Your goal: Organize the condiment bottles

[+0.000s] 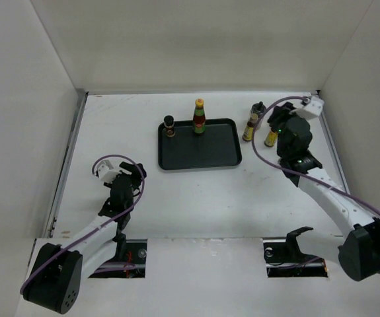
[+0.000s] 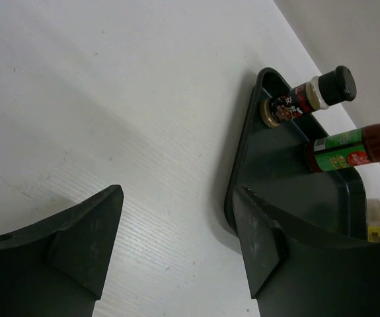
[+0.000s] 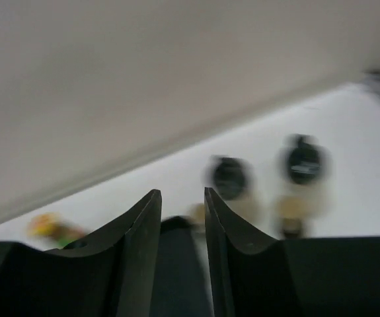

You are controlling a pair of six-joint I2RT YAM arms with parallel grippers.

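A black tray [image 1: 209,155] holds a small dark black-capped bottle [image 1: 169,125] and the tall red bottle with green label and yellow cap [image 1: 199,117]; both show in the left wrist view, the small one [image 2: 302,100] and the red one [image 2: 355,148]. Right of the tray stand a yellow-labelled bottle [image 1: 250,127] and a dark one [image 1: 260,107]. My right gripper [image 1: 273,124] is high above the table, its jaws partly open and empty. My left gripper [image 1: 134,173] is open and empty over bare table [image 2: 180,198].
White walls close in the table on the left, back and right. The tray's near-left corner [image 2: 239,198] lies just beyond my left gripper's right finger. Two blurred black-capped bottles [image 3: 229,177] [image 3: 302,162] stand ahead of my right gripper near the back wall.
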